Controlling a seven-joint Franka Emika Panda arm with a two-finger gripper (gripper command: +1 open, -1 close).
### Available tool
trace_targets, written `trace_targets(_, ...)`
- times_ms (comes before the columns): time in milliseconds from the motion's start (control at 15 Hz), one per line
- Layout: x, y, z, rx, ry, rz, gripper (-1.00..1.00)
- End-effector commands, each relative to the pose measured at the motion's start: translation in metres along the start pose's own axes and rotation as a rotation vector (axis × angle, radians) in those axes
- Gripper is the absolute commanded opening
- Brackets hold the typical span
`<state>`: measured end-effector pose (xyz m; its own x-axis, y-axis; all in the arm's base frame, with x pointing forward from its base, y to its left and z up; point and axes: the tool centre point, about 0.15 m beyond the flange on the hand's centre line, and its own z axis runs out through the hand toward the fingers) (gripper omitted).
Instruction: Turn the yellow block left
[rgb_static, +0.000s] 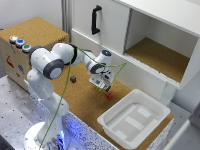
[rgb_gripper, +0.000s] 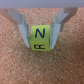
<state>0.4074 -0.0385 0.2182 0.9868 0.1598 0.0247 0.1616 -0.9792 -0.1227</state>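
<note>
Wrist view: the small bright yellow cube with black letters (rgb_gripper: 40, 38) is held above the cork surface (rgb_gripper: 20, 67) between the two pale fingers (rgb_gripper: 21, 27) of the gripper (rgb_gripper: 41, 35), which are drawn in narrow against its side faces; firm contact appears likely but cannot be confirmed.

Risk, as a judgement: a loose or off-centre hold would let the yellow cube slip or tip during the leftward turn rather than rotate with the fingers.

Exterior view: the gripper (rgb_static: 101, 86) hides the yellow cube. A small red cube (rgb_static: 109, 95) lies just beside the gripper and could be swept. A small dark maroon cube (rgb_static: 73, 79) lies farther off. The white plastic bin (rgb_static: 112, 122) stands well apart, beyond the red cube.
</note>
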Motion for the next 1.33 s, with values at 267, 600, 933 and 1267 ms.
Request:
trace_targets(267,-0.003,0.005,-0.004,0.004,0.02,0.024,-1.0)
trace_targets(600,-0.005,0.002,-0.033,0.014,0.022,-0.166,-1.0)
trace_targets(933,-0.008,0.005,-0.036,0.068,-0.062,-0.565,-1.0)
trace_targets(1267,-0.022,-0.013,-0.019,-0.023,-0.092,-1.059,-1.0)
